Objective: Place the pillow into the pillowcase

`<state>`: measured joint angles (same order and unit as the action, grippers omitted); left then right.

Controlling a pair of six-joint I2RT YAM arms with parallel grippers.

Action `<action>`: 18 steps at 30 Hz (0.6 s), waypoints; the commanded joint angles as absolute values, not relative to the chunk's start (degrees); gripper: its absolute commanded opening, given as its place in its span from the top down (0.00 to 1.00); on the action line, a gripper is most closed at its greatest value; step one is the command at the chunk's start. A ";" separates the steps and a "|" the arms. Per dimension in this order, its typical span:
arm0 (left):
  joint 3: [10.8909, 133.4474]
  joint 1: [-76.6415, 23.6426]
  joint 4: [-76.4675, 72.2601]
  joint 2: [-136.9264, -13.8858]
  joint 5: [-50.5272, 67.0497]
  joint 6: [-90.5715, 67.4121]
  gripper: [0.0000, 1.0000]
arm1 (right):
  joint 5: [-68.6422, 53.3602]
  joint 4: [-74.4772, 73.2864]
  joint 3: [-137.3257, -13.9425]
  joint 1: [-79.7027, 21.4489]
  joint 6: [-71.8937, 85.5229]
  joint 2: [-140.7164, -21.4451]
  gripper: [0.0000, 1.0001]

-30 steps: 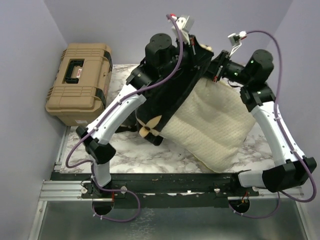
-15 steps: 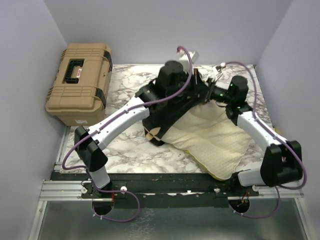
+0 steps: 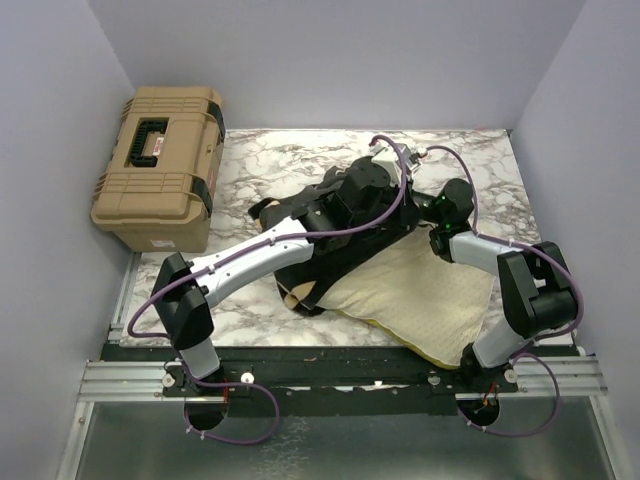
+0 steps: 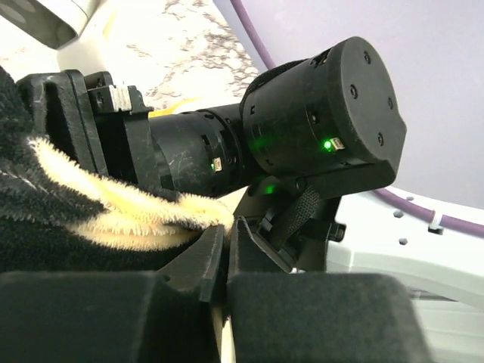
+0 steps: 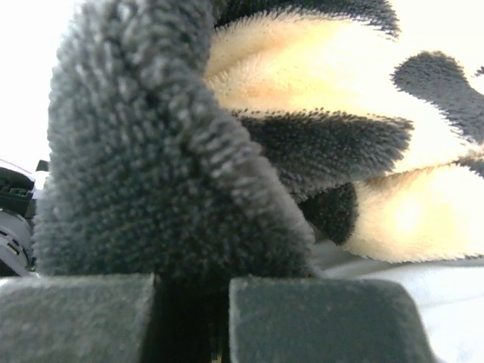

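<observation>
Pillow (image 3: 420,295): lies toward the table's (image 3: 260,160) near right corner.
Pillowcase (image 3: 345,255): covers the pillow's far left end, mid-table.
Left gripper (image 4: 224,291): fingers pinched nearly together on the pillowcase's plush edge.
Right gripper (image 5: 193,318): clamped on a thick pillowcase fold.
Tan toolbox (image 3: 160,165): at the far left corner.

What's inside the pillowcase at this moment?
One end of the pillow runs into the pillowcase; much of it lies outside. How deep it reaches is covered by the fabric.
</observation>
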<state>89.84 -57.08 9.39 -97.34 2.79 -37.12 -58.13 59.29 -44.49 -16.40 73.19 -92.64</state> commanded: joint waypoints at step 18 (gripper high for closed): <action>102.04 -47.72 42.93 -87.45 -16.92 -23.13 0.04 | -55.76 47.29 -48.27 -18.64 61.66 -86.72 1.00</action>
<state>99.35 -54.59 38.39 -88.64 -20.97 -24.91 -54.24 48.60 -46.11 -18.06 66.04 -88.31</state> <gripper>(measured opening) 0.936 0.039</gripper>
